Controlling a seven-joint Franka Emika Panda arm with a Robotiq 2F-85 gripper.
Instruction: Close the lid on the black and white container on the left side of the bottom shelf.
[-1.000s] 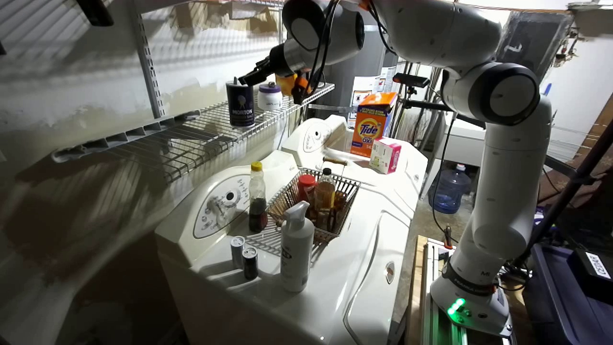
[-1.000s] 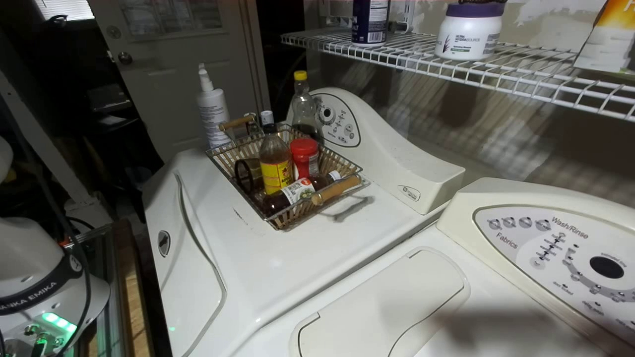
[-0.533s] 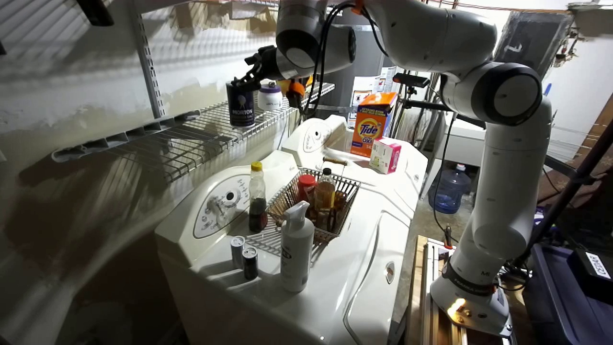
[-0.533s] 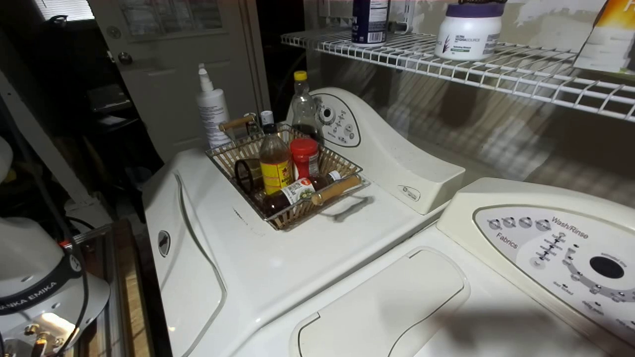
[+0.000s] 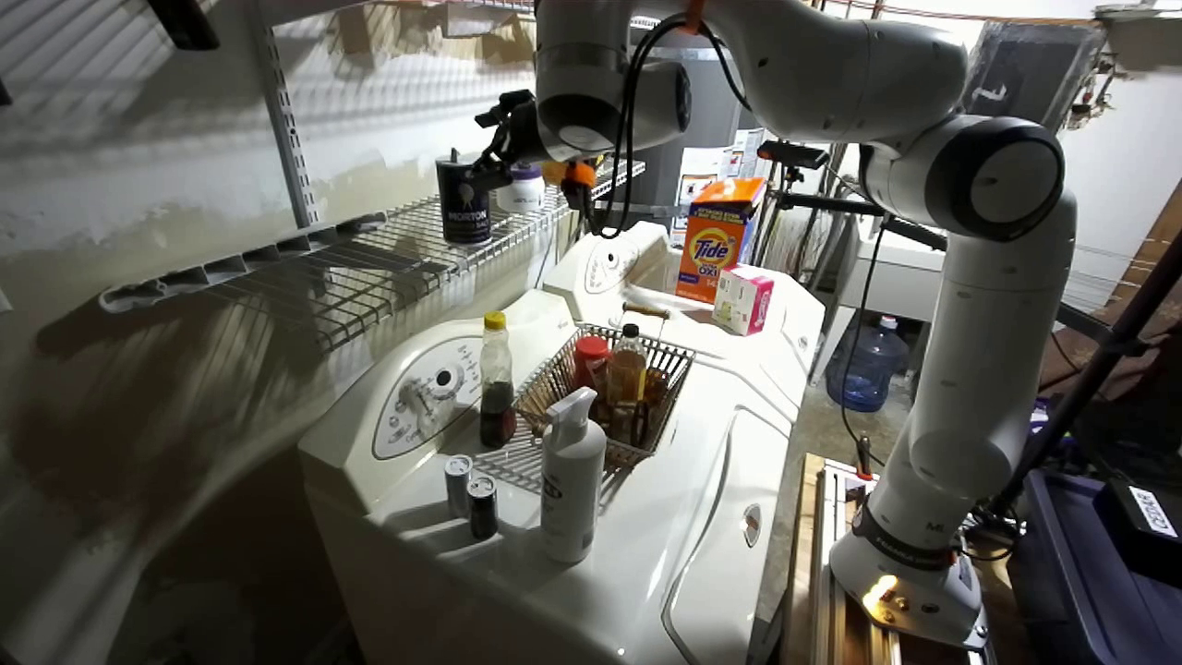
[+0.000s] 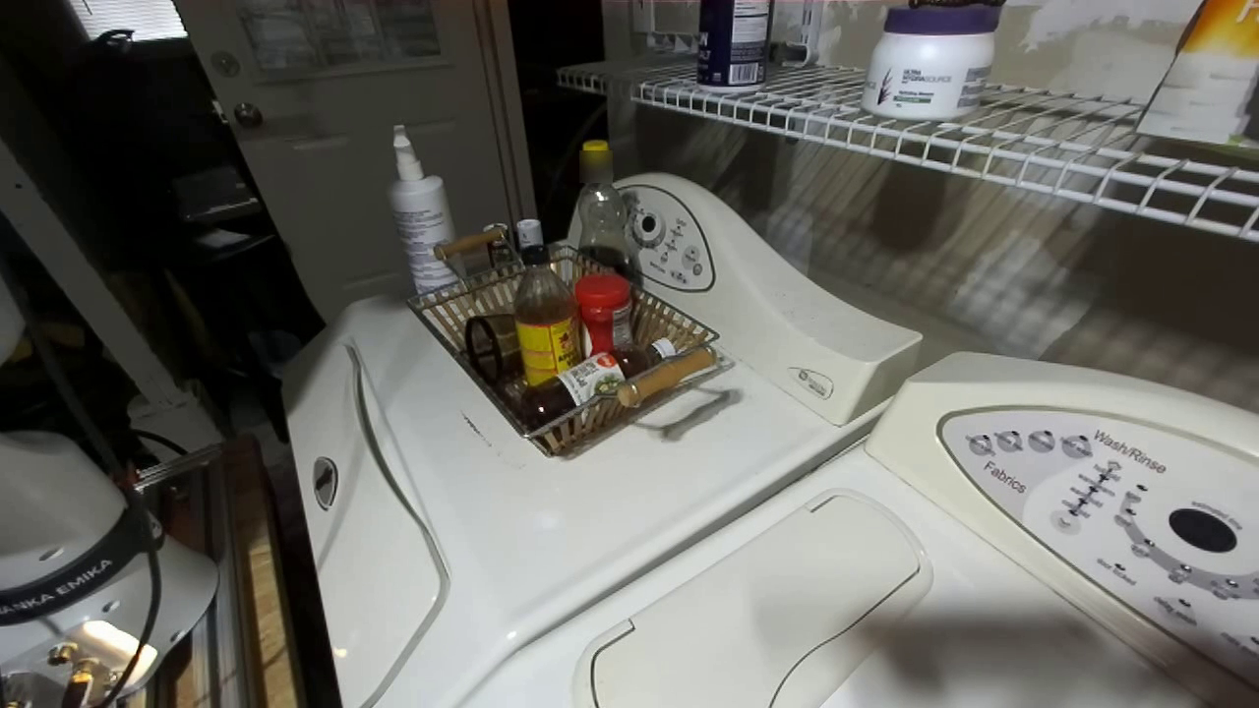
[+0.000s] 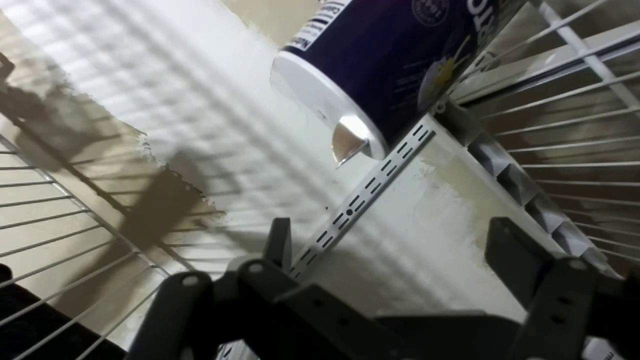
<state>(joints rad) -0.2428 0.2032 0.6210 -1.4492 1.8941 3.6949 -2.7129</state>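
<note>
The container (image 5: 464, 205) is a dark navy Morton salt cylinder with white lettering, upright on the wire bottom shelf (image 5: 369, 282). It also shows in an exterior view (image 6: 733, 47), its top cut off by the frame edge. In the wrist view the container (image 7: 380, 65) has a pale top. The lid (image 7: 350, 141) appears as a small shiny metal spout flap standing up from that top. My gripper (image 5: 488, 174) is beside the container's upper side, toward the white jar. In the wrist view my gripper (image 7: 392, 240) is wide open with nothing between its fingers; the container lies beyond the fingertips.
A white jar with a purple lid (image 6: 929, 74) stands on the shelf close by, with an orange-and-white package (image 6: 1205, 74) farther along. Below are the white machines with a basket of bottles (image 5: 600, 397), a yellow-capped bottle (image 5: 496, 379) and a white bottle (image 5: 571, 489).
My gripper has turned but otherwise barely moved. The container has not visibly moved. The robot base light changed from green to yellow.
</note>
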